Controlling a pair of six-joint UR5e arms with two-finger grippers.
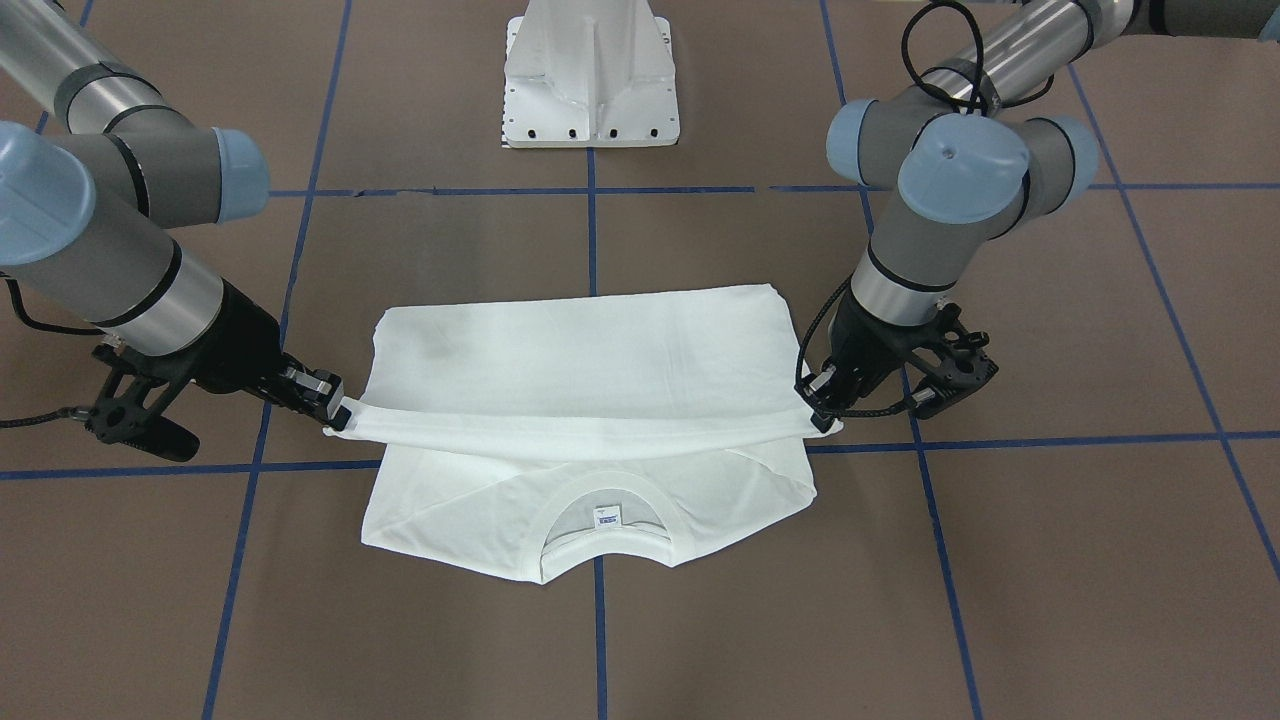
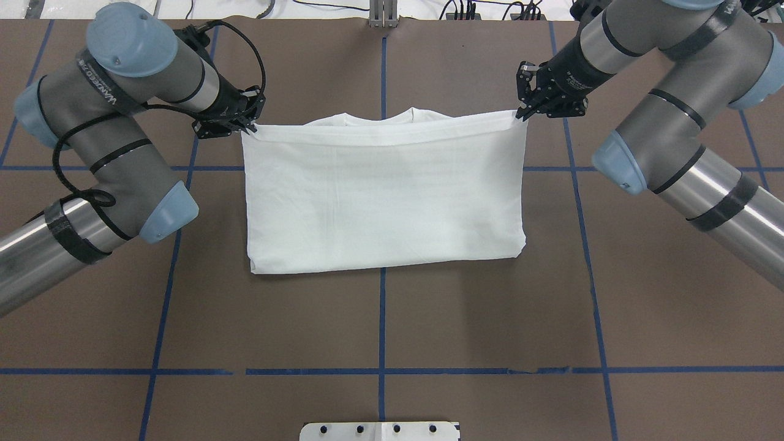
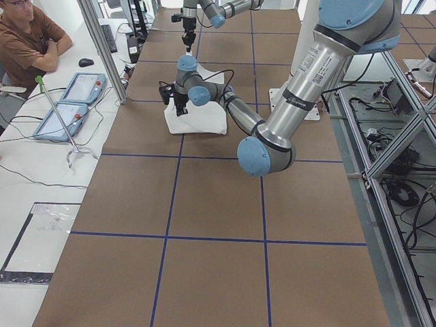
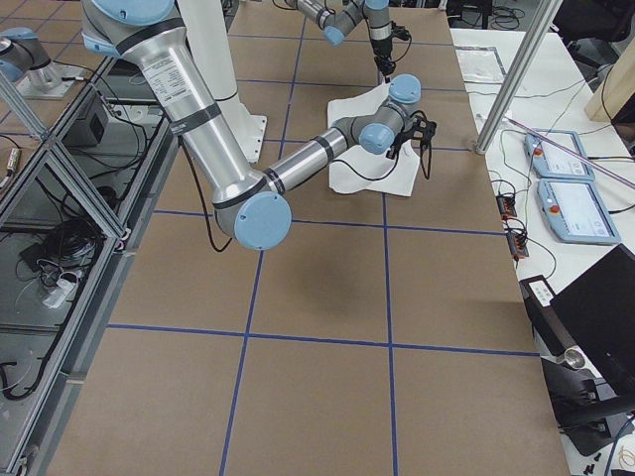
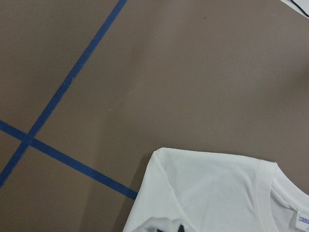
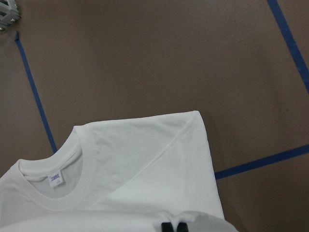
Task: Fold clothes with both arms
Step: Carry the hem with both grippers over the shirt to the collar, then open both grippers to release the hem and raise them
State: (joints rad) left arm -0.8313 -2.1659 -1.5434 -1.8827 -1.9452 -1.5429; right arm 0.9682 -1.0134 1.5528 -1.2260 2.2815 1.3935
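From where I stand there are two arms over a brown, matte table (image 2: pixel 380 318) that is marked off in squares by blue tape lines (image 2: pixel 381 371).

The left arm (image 2: pixel 116 153) is grey tube with smooth light-blue joint caps (image 2: pixel 131 40) and a looping black cable. Its black left gripper (image 2: pixel 248 125) is pinched tight on one corner of the shirt's raised edge.

Between the grippers lies one white T-shirt (image 2: pixel 383 196) of soft cotton, near the middle of the table. It is doubled over into a broad rectangle with a faintly rumpled top face. The held edge stretches as a straight, taut band from one gripper to the other, lifted well above the layer below. Beyond that band the ribbed round collar (image 1: pixel 605 535) lies flat on the table, with one small label (image 1: pixel 607 516) inside it.

The right arm (image 2: pixel 667 122) is built the same way. The right gripper (image 2: pixel 523 113) is likewise closed on the opposite corner of that edge.

One white flared pedestal base (image 1: pixel 592 75) stands on the robot's side. At a side desk sits one person (image 3: pixel 27 41) beside two flat control tablets (image 3: pixel 85 87).
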